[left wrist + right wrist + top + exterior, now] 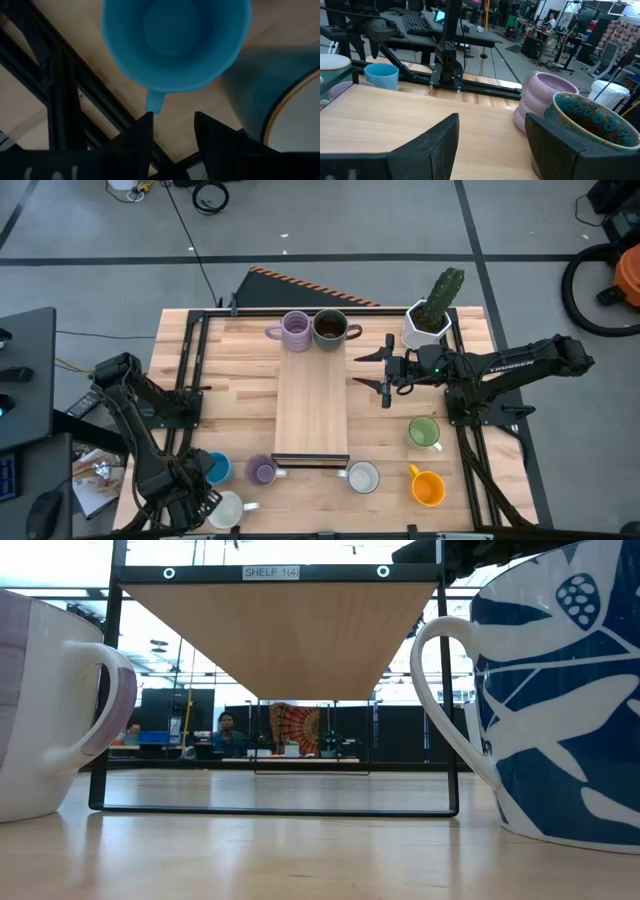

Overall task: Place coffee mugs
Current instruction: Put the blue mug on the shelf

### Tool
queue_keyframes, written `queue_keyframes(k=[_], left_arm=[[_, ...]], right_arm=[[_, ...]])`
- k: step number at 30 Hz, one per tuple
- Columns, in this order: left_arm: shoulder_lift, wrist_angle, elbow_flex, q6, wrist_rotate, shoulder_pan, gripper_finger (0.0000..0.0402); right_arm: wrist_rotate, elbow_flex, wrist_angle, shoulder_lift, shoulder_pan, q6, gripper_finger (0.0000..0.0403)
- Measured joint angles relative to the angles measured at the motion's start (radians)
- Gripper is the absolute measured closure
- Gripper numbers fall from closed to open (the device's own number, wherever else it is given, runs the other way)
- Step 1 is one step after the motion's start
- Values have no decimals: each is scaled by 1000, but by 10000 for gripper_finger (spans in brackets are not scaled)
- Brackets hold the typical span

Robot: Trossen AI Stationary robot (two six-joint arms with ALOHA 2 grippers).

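My left gripper [172, 120] points down over a blue mug [172, 40] at the table's near left, open, its fingertips just short of the mug's handle [154, 100] and touching nothing. In the high view it hangs [198, 488] between that blue mug [217, 468] and a white mug [226, 510]. A purple mug [296, 330] and a dark brown mug [330, 328] stand on the far end of the wooden shelf [311, 405]. My right gripper [385, 370] is held level and open above the shelf's right edge, empty.
A purple mug [262, 471], a white mug [362, 477], an orange mug [428, 486] and a green mug [424, 432] stand on the table near the front. A cactus pot [430, 320] is at the far right. Black frame rails [190, 380] run along both sides.
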Motion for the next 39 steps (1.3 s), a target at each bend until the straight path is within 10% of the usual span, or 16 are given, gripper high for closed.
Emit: queue_keyframes(k=[28, 39], left_arm=[[-55, 242, -256, -38, -60, -51, 246], [-55, 240, -263, 25, -60, -12, 319]], right_arm=[[-2, 0, 6, 0, 0, 3, 170], [-2, 1, 1, 0, 0, 11, 170]])
